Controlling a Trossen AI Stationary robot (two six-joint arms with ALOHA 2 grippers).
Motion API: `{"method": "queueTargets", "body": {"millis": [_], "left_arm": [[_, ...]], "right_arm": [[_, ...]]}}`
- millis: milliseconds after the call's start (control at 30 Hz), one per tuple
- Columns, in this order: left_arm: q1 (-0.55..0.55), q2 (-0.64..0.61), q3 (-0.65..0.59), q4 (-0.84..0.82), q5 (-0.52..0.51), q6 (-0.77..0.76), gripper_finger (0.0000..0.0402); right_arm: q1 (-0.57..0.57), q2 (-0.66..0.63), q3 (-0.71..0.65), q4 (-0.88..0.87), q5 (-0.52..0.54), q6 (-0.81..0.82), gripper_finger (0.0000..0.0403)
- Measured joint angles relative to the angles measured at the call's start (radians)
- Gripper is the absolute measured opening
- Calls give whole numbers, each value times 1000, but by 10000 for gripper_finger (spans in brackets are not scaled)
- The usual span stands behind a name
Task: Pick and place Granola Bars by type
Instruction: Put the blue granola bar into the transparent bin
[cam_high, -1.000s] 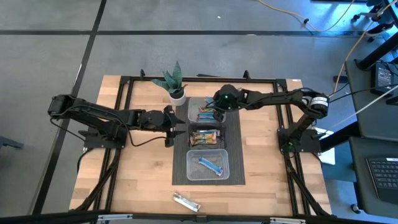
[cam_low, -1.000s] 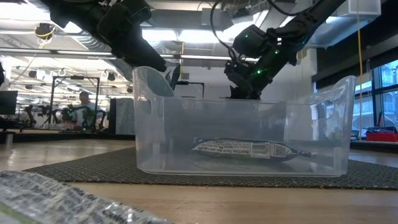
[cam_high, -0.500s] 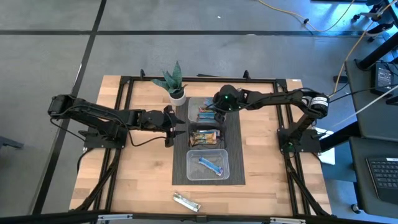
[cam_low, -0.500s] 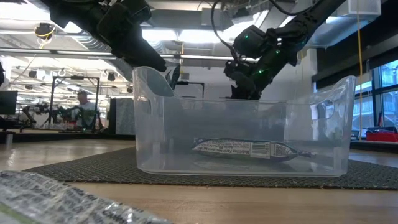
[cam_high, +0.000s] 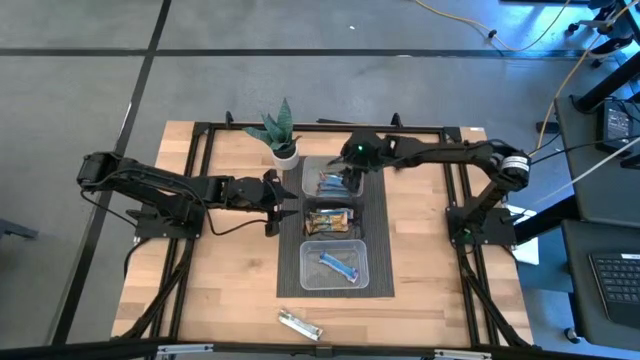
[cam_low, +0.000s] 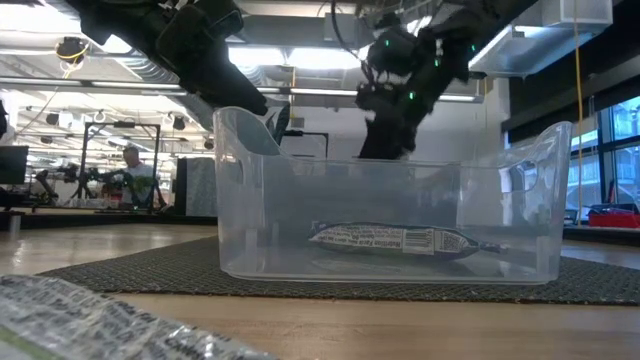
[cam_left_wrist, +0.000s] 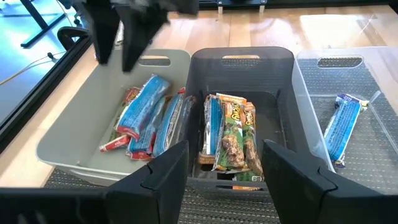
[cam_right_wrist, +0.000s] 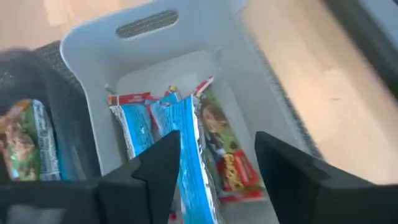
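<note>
Three bins stand in a row on a dark mat. The far light-grey bin (cam_high: 335, 183) holds blue and brown-red granola bars (cam_right_wrist: 177, 140). In the middle dark bin (cam_left_wrist: 242, 68) lie gold-wrapped bars (cam_left_wrist: 230, 134). One blue bar (cam_high: 338, 265) lies flat in the near clear bin (cam_low: 240, 200). A silver bar (cam_high: 299, 324) rests on the bare table by the near edge. My right gripper (cam_right_wrist: 217, 163) hangs open above the far bin, nothing between its fingers. Left of the middle bin, my left gripper (cam_left_wrist: 225, 163) stands open and empty.
A small potted plant (cam_high: 281, 135) stands just left of the far bin's far corner. A black frame rail (cam_high: 320, 127) runs round the table. Bare wood lies left and right of the mat. A person (cam_low: 130, 165) shows far off in the room.
My right gripper has risen from just over the far bin and drawn a little toward the table's far edge. My left arm has kept still.
</note>
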Motion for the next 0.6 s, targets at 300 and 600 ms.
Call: {"method": "queueTargets", "body": {"millis": [300, 600], "left_arm": [[0, 0, 0, -1, 0, 0, 192], [0, 0, 0, -1, 0, 0, 192]], "right_arm": [[-9, -77, 241, -559, 296, 97, 222], [-160, -135, 168, -655, 374, 173, 222]]}}
